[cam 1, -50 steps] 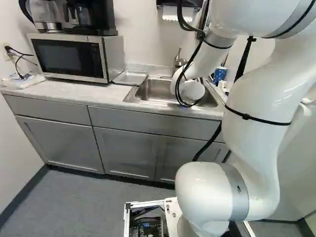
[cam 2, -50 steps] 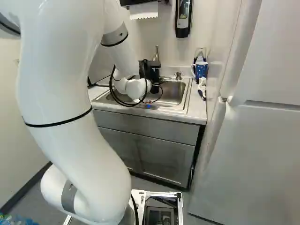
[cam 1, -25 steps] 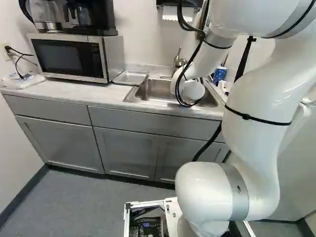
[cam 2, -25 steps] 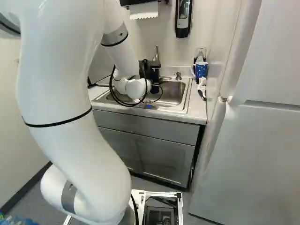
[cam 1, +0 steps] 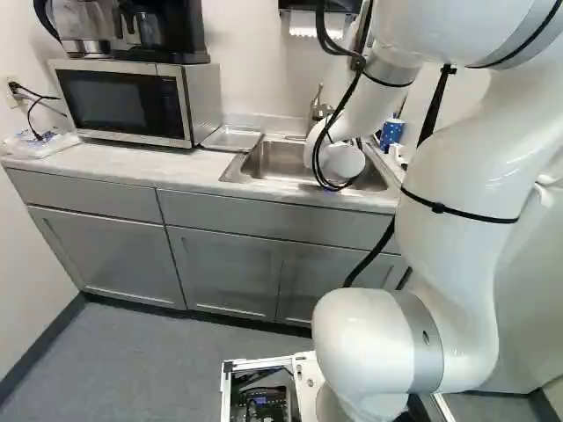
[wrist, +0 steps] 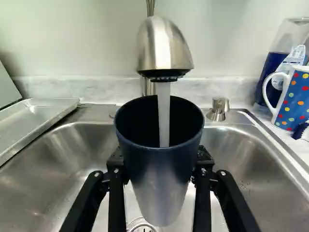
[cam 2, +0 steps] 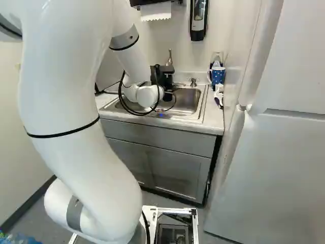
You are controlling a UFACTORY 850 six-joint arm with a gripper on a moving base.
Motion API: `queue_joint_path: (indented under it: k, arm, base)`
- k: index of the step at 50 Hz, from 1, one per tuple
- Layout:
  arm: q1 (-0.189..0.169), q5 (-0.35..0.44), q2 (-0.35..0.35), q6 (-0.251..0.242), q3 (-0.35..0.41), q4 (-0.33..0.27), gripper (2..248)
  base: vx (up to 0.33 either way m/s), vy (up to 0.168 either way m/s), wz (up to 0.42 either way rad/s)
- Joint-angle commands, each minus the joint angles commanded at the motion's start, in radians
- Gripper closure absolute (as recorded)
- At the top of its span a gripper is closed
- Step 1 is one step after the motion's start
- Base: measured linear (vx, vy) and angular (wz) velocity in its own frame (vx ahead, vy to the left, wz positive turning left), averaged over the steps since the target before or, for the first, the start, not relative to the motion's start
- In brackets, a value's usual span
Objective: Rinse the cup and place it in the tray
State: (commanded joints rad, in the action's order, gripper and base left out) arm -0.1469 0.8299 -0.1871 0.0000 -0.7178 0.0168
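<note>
In the right base view my gripper (cam 2: 166, 86) reaches over the sink (cam 2: 192, 104). The wrist view has the gripper (wrist: 160, 162) shut on a dark blue cup (wrist: 157, 181), a finger on each side. The cup is upright with its mouth under the faucet (wrist: 163, 46), and a stream of water (wrist: 164, 116) runs into it. What lies at its bottom is hidden. A shallow metal tray (wrist: 41, 118) lies on the counter beside the sink; in the left base view this tray (cam 1: 232, 138) sits between microwave and basin.
A dotted mug (wrist: 294, 99) and a clear container stand on the counter on the sink's other side from the tray. A metal knob (wrist: 218, 109) rises behind the basin. The microwave (cam 1: 127, 101) carries a coffee maker. A tall white door (cam 2: 284, 168) flanks the counter.
</note>
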Motion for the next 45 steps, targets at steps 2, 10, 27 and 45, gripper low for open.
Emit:
queue_joint_path:
  k: [2,10,27,45]
  arm:
    - [0.000,0.000,0.000,0.000,0.000,0.000,126]
    - [0.000,0.000,0.000,0.000,0.000,0.000,126]
    - [0.000,0.000,0.000,0.000,0.000,0.000,126]
    - [0.000,0.000,0.000,0.000,0.000,0.000,126]
  base:
    - [0.000,0.000,0.000]
    - [0.000,0.000,0.000]
    - [0.000,0.000,0.000]
    - [0.000,0.000,0.000]
